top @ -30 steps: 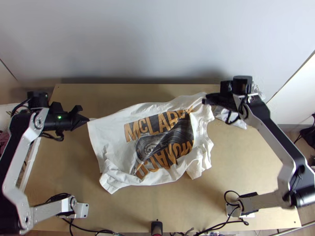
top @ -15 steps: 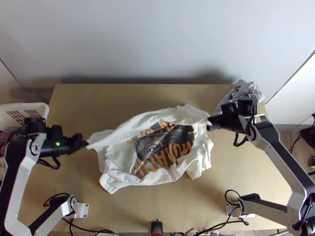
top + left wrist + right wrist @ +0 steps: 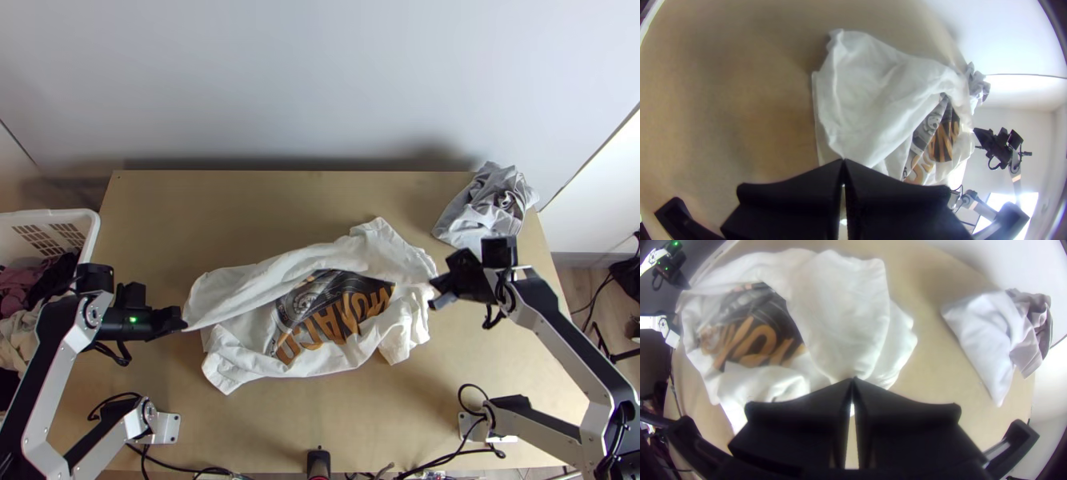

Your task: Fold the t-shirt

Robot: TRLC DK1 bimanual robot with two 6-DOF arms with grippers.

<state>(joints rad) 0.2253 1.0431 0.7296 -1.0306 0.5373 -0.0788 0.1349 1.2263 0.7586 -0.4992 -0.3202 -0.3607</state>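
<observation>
T-shirt [image 3: 352, 254] in left claw [image 3: 183, 325] and right claw [image 3: 434, 293].

Here's the left arm [image 3: 52, 376], folded back at its elbow toward the lower left, a green light [image 3: 133, 319] glowing on the wrist, the left jaws [image 3: 183, 323] aimed inward, tips pressed together! Across we go: the right arm [image 3: 552, 344] slants up and inward from a bent elbow at lower right, the right jaws [image 3: 434, 293] facing the opposite pair, tips meeting too!
</observation>
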